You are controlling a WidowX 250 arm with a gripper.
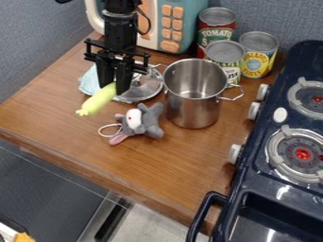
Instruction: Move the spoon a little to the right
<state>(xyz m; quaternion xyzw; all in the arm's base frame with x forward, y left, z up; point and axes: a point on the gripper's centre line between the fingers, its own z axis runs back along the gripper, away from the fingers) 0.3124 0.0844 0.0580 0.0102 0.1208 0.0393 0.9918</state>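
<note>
The gripper (116, 89) hangs over the back left of the wooden counter, pointing down. A long yellow-green object (97, 100) slants down and left from the gripper's lower end, with its upper end right at the gripper. It is held. I cannot identify a spoon in the camera view.
A grey plush toy (142, 122) lies in front of the gripper. Right of it stands a steel pot (193, 104), with a lid (144, 88) and light blue cloth (90, 82) behind. Cans (258, 56) and a toy microwave (170, 28) line the back; a stove (284, 191) borders the right.
</note>
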